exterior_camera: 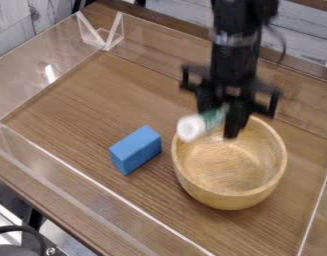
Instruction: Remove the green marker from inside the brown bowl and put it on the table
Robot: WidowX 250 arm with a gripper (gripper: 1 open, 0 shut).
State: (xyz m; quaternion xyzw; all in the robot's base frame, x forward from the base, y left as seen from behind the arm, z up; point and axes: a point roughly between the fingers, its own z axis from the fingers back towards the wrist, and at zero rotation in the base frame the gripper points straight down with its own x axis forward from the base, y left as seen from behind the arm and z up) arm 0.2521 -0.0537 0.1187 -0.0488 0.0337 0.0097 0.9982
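My gripper [223, 120] hangs pointing down over the back left rim of the brown bowl [246, 192], blurred by motion. It is shut on the green marker [197, 126], whose white end sticks out to the left, clear of the bowl. The round wooden bowl sits on the table [99, 95] at the right front, and its hollow now shows nothing in it.
A blue rectangular block [135, 149] lies on the table just left of the bowl. Low clear acrylic walls [32, 60] edge the tabletop, with a folded clear piece [99, 35] at the back left corner.
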